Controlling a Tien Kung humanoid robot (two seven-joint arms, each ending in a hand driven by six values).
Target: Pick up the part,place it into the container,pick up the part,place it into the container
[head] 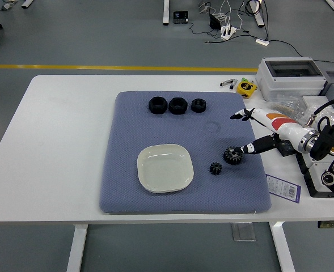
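Two small black gear-like parts lie on the blue-grey mat [127, 187]: a larger one [232, 154] and a smaller one [215, 168] just left of it. An empty white square dish [164, 168] sits on the mat to their left. My right hand [247, 133] reaches in from the right over the mat's right edge. Its fingers are spread and hold nothing. A lower fingertip [248, 149] is right next to the larger gear; an upper finger [239, 115] points left. The left arm is out of view.
Three black nut-like parts [177, 105] stand in a row at the mat's far side. A grey box [288, 73], a yellow tape measure [246, 87], plastic bags and equipment crowd the table's right side. A label card [284, 187] lies near the right front.
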